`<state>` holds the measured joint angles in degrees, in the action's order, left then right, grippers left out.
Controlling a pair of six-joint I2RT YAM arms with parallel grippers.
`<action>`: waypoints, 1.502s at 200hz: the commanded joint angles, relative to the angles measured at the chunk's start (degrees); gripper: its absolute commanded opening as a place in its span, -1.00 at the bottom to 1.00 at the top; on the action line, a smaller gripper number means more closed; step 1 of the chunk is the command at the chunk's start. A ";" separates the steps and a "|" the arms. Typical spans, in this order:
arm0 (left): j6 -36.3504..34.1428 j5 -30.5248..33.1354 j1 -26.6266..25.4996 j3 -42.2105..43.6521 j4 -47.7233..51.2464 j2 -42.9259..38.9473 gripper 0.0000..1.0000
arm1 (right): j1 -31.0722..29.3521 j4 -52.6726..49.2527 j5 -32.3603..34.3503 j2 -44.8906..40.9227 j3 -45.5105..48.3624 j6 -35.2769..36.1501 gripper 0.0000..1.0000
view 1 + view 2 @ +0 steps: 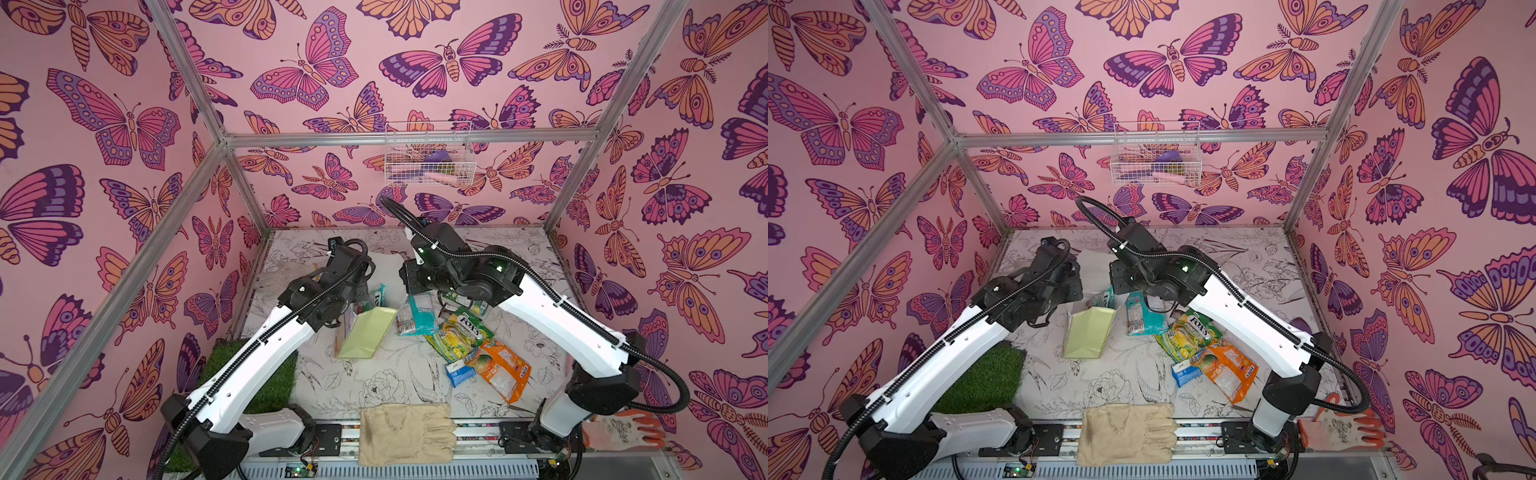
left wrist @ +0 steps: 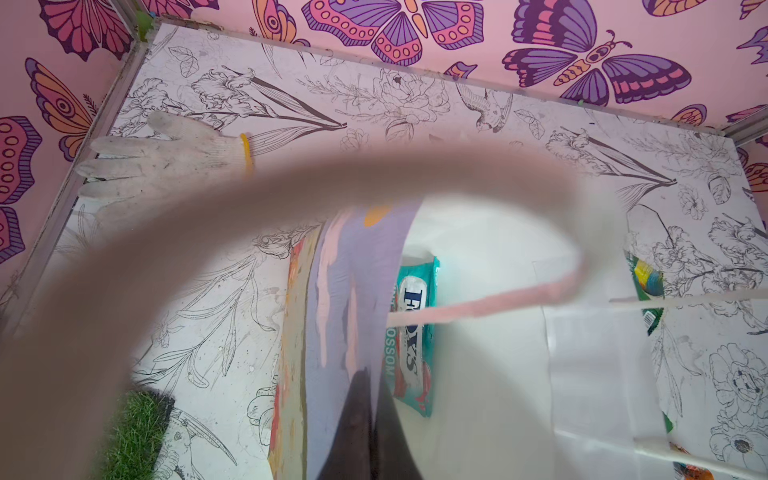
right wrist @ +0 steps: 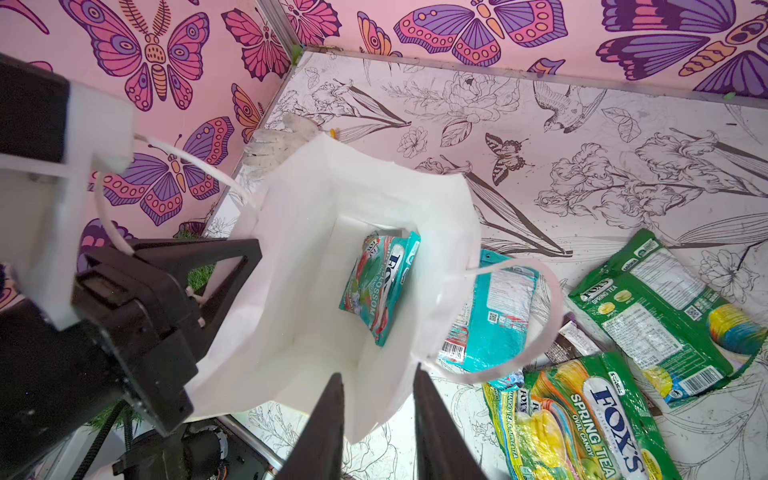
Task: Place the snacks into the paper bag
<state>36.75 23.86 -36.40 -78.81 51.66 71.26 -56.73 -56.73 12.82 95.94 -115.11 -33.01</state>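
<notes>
Paper bag (image 3: 299,257) stands on the desk (image 1: 386,374), mouth open. In both top views we see its pale yellow-green side panel facing up toward the camera.

Left gripper (image 2: 368,382): fingers pressed together on the bag's wall at the rim, pinching the paper. Right wrist view confirms the clamp on the rim.

Right gripper (image 3: 377,372): over the bag's mouth, on the rim side away from the left gripper. Its fingers (image 3: 328,428) are spread, and we see nothing held between them.

Snacks, placed relative to the bag:
- One teal packet (image 3: 380,286) is inside the bag, at the bottom, leaning on an inner wall.
- A second teal packet (image 3: 494,316) lies on the desk just beside the bag, under the loop of the cord handle (image 3: 550,307).
- The green packet (image 3: 665,299) and the yellow-green packet (image 3: 582,419) lie near the bag, beyond the second teal one.
- The orange packet (image 1: 503,370) and the small blue packet (image 1: 459,372) lie farther out, touching each other.

Beige glove (image 1: 405,434) lies well apart from the bag.
</notes>
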 commanded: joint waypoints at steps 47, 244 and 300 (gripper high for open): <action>0.36 1.22 -0.17 0.93 -0.24 -0.96 -1.00 | -0.51 0.35 -0.21 -1.28 -0.68 -0.13 -0.17; 0.96 -0.85 1.37 2.93 -1.91 -2.95 -1.00 | 3.86 0.13 5.56 -13.57 8.61 -0.06 0.36; 1.13 -1.79 1.96 3.43 -2.18 -3.49 -1.00 | 9.61 2.78 1.06 -18.82 16.94 -2.88 0.39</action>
<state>37.19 22.70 -34.87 -76.27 50.46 68.88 -49.25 -55.46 15.75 79.46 -100.73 -34.04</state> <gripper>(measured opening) 0.044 0.691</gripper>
